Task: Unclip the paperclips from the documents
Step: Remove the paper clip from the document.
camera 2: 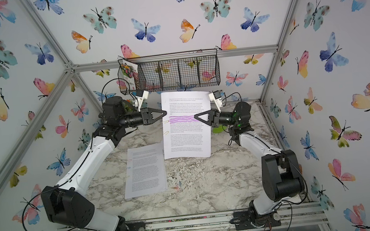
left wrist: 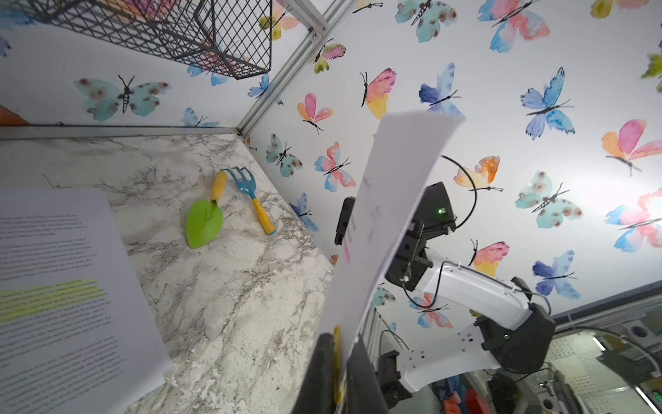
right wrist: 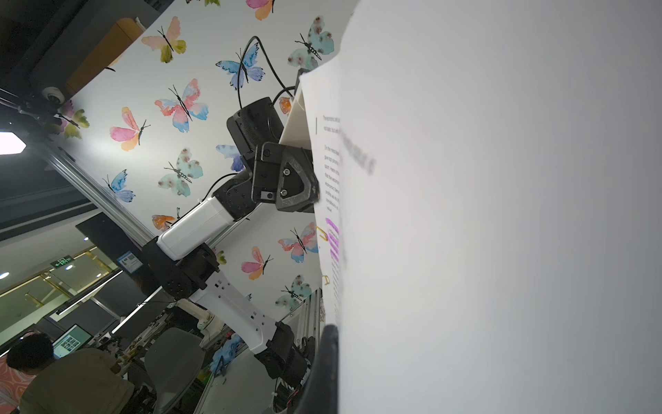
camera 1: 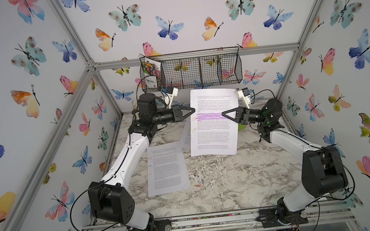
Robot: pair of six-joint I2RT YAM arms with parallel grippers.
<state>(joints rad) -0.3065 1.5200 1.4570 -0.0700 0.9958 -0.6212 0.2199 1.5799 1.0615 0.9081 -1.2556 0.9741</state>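
Two claws hold the purple-highlighted document [camera 1: 214, 127] upright above the bench [camera 1: 221, 186], in the middle of both top views, with its lower edge raised off the marble surface. The left claw [camera 1: 193, 113] is clenched at the sheet's left edge, level with the top of the purple band. In the left wrist view a yellow paperclip [left wrist: 336, 358] shows between its dark fingers [left wrist: 318, 372] at the bottom of the frame, right at the paper's edge. The right claw [camera 1: 223, 114] is clenched on the same document from the opposite edge, its tip lying over the purple lines. In the right wrist view the sheet fills the right half of the frame. Just below the left claw, two further clips [camera 1: 193, 119] sit on that left edge, one under the other. An unhighlighted document [camera 1: 166, 168] lies flat on the bench in the lower left of the working area, with small clips along its left margin [camera 1: 150, 162]. The green-highlighted document [left wrist: 53, 297] lies flat too. It is plain at the left of the left wrist view, and in a top view only a corner of it shows [camera 1: 185, 135], behind the raised sheet. A few loose paperclips [camera 1: 199, 185] rest on the bench just right of the unhighlighted document's lower corner. A wire basket [camera 1: 198, 70] hangs on the back wall, upper centre, with a seed packet [camera 1: 152, 73] standing in its leftmost compartment. A green trowel [left wrist: 204, 222] and a blue rake [left wrist: 250, 197] lie side by side near the bench's far corner.
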